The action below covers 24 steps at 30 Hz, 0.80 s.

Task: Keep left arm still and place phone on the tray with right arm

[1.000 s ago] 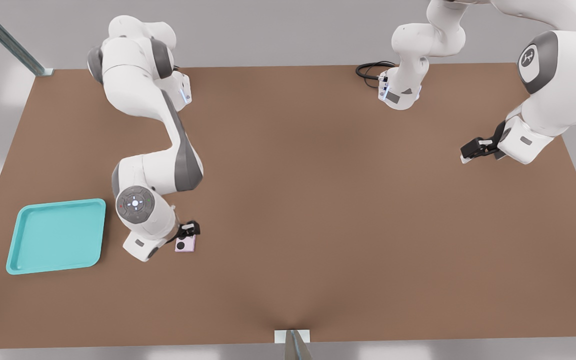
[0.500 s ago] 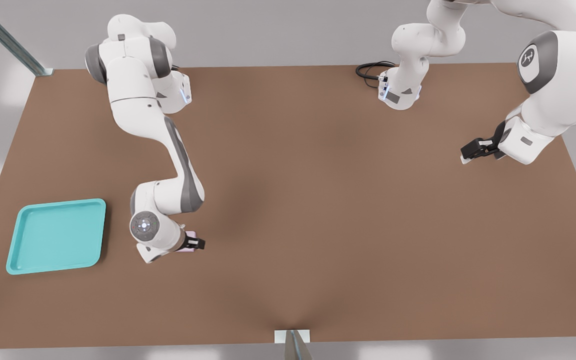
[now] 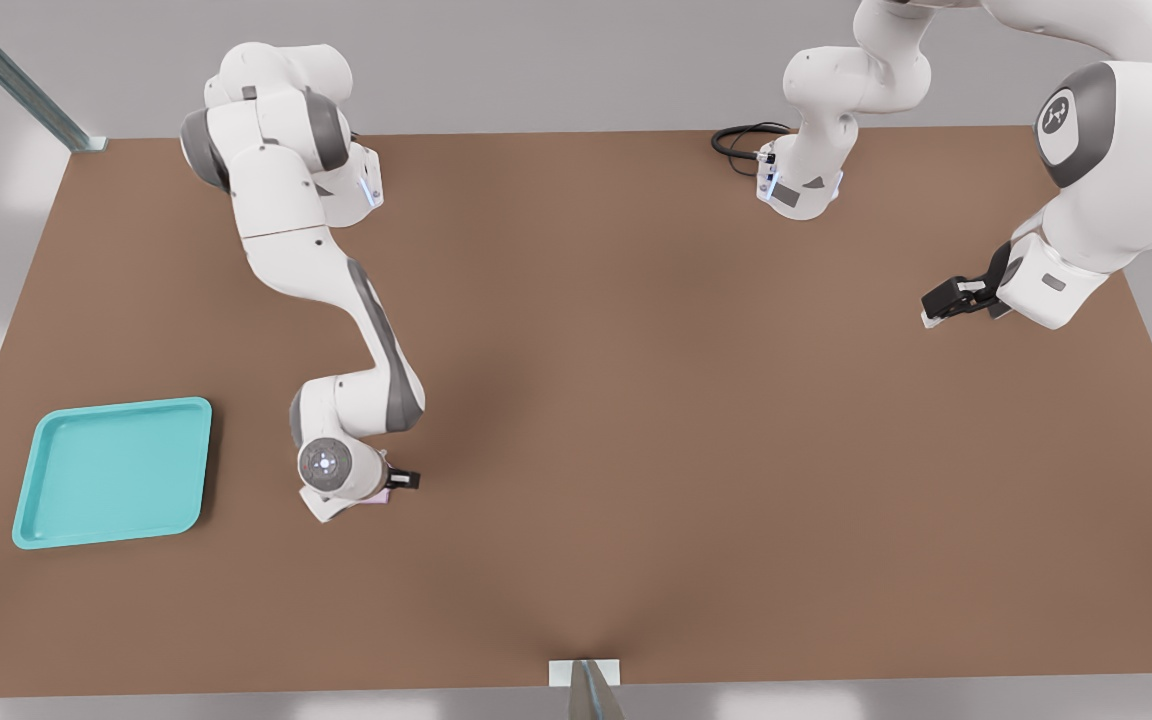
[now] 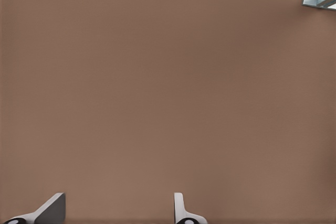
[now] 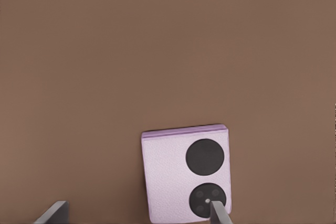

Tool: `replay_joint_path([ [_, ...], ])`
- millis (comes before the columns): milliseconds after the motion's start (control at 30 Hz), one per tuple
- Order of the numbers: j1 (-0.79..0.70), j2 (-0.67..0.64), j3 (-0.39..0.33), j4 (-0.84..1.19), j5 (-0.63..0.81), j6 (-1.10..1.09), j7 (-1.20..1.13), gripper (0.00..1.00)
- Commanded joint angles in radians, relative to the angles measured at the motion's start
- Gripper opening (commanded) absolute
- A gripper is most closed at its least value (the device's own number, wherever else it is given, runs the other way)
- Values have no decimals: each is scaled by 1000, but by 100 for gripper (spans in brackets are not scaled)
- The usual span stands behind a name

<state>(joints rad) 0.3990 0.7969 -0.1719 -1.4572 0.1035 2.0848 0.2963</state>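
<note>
Hovering low over a plain brown tabletop (image 3: 686, 420), the right arm's black two-finger gripper (image 5: 139, 212) stands with its fingers spread wide and holding nothing. Seen from its wrist camera, the small pale pink-lilac squarish phone (image 5: 185, 174) lies flat on the table, face up, with its two black round lenses showing. One fingertip (image 5: 219, 213) overlaps the lens end of the phone, while the other sits off to its side over bare table, so the phone looks off-centre between the jaws.

From the front view, the white jointed right arm (image 3: 331, 290) with grey joint covers bends down toward the near side of the table, and its wrist hides almost all of the phone. The flat turquoise rectangular tray (image 3: 114, 470), with rounded corners and a low raised rim, rests on the table toward the front view's left, near the gripper but apart from it.

The step in hand appears to be the approach before grasping. The next move likely calls for centring the fingers around the phone, lowering, closing, then carrying it across to the tray.
</note>
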Motion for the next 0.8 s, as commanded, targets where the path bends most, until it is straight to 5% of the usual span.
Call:
replay_joint_path([
  [0,0,-1,3,-3,-65,27,-140,100],
  [233,-54,-62,20,-153,-111,178,-302,100],
  [767,-75,-50,29,-160,-91,196,-284,100],
])
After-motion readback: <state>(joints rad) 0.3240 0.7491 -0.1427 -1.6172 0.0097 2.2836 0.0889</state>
